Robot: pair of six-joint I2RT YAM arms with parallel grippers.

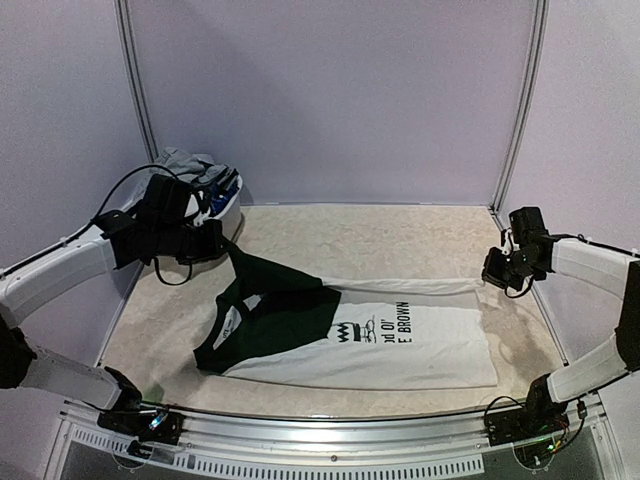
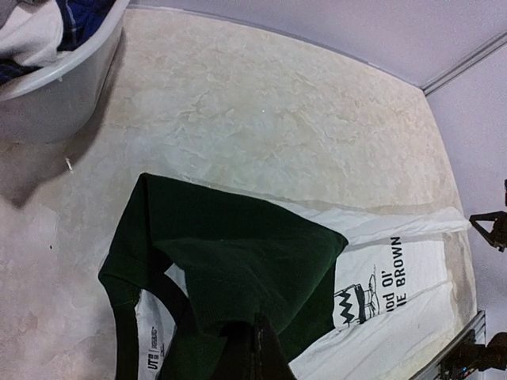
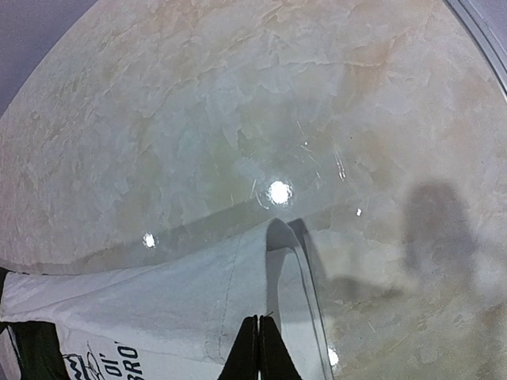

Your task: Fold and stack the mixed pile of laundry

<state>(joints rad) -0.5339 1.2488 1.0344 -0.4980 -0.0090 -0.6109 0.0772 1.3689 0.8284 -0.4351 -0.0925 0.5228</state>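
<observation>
The white T-shirt (image 1: 430,350) carries a black print (image 2: 392,273); its visible letters read "od O'" and "E BROWN", the rest hidden under the shirt's folded-over near side. The neck label (image 2: 150,362) reads "UT".

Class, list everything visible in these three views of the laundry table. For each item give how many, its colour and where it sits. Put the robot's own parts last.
T-shirt: one, white with dark green sleeves and black print, spread across the middle of the table.
laundry pieces: several, exact count unclear, grey, blue plaid and white, heaped in the basket.
basket: one, white, far left corner of the table.
table: one, beige marbled, under everything.
wall panels: lilac, behind and on both sides.
left gripper: one, black, shut on a lifted dark green sleeve, near the basket.
right gripper: one, black, shut on the T-shirt's raised far hem corner, at the right.
</observation>
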